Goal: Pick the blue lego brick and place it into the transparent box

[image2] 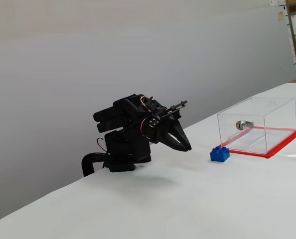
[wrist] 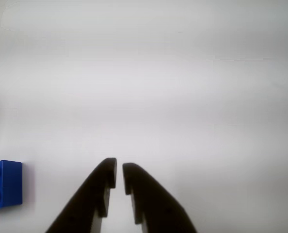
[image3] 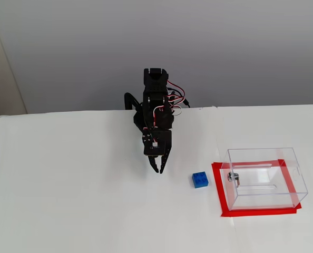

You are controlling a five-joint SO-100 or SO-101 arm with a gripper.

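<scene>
In the wrist view the two dark fingers (wrist: 119, 167) fill the bottom of the frame, nearly pressed together with only a thin slit between the tips, and nothing sits between them. They hang just above the bare white bench (wrist: 183, 97). The blue lego brick (wrist: 5, 184) shows only at the far left edge of that view, studs facing the camera, well off the line of the fingers.

In both fixed views the arm is folded low with the fingers (image3: 159, 167) pointing down at the bench, and the blue lego brick (image3: 199, 179) lies apart from them, just beside the red base sheet (image3: 251, 212) of the transparent box (image3: 264, 176). A small silver lock is fixed to the wall of the box.

The step in hand looks like the approach to the brick. To do it well, the fingers probably need to spread wide first, before they swing over, so they do not knock the brick. The wrist should bring the brick to the middle of its view, then come down with one finger on either flat side. The box wall stands close to the brick, so the descent should stay clear of it.
</scene>
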